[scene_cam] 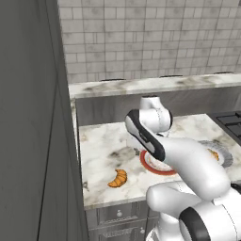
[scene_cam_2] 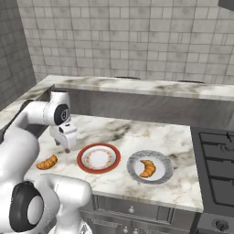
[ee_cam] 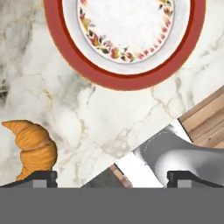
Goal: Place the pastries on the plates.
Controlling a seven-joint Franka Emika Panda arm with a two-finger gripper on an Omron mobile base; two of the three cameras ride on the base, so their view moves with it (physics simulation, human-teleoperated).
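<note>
Meanwhile, in a simulated kitchen: hovering over a white-and-grey marble counter [scene_cam_2: 137, 132], between a loose golden-orange ridged croissant [scene_cam_2: 46, 162] and a round white-centred plate with a red patterned rim [scene_cam_2: 98, 158], the two-finger gripper [scene_cam_2: 67, 147] of a white arm. Standing well apart in the hand view, its dark fingertips [ee_cam: 40, 177], with nothing between them, so released and carrying nothing. Lying bare on the marble near the counter's front edge, just to the left of the red-rimmed plate, the loose croissant; already resting in the middle of a plain grey-blue round plate [scene_cam_2: 161, 175] further right, a second golden crescent pastry [scene_cam_2: 147, 167]. Apparently half done, then, with one pastry waiting. Sitting off to one side of the fingertips rather than between them in the hand view, the loose croissant, so risking a closing on air or a clipping of its tip. Risking also, with the pastry so near the edge, a nudge off the counter.
</note>
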